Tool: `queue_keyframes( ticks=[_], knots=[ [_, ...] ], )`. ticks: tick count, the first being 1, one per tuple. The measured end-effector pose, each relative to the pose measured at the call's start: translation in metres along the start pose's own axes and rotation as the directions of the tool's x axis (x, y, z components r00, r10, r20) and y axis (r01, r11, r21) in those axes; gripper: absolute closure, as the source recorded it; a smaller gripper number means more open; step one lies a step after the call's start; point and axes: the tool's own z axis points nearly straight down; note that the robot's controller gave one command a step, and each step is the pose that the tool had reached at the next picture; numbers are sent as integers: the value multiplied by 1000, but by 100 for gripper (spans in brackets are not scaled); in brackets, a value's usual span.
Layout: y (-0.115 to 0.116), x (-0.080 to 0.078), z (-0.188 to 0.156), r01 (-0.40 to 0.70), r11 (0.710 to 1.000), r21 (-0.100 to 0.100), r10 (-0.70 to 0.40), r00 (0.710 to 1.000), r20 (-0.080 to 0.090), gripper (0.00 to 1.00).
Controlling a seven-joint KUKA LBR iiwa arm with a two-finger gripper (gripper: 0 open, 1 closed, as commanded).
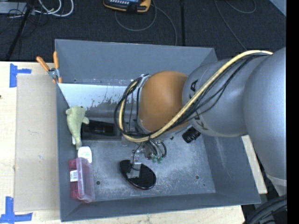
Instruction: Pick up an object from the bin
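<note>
My gripper (135,170) hangs below the orange cover in the bin's lower middle, right over the left part of a flat black oval thing (145,178) lying on the floor. Its tip reaches down to that thing's top surface; I cannot see whether it grips it. A black rectangular block (99,129) lies to the upper left of the gripper, partly hidden by the arm's cables.
A pale green plush toy (75,122) lies against the left wall. Below it, a pink see-through bottle with a white cap (81,177) rests along the same wall. The arm covers the bin's middle and right.
</note>
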Motion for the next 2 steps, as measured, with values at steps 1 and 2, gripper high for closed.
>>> queue_keyframes(
  ticks=[1, 2],
  knots=[
    [0, -2, -4, -3, 1000, -1, 3, 1000, 8, 0],
    [-8, 2, 15, 71, 997, -2, -71, 997, 14, 0]
  ],
)
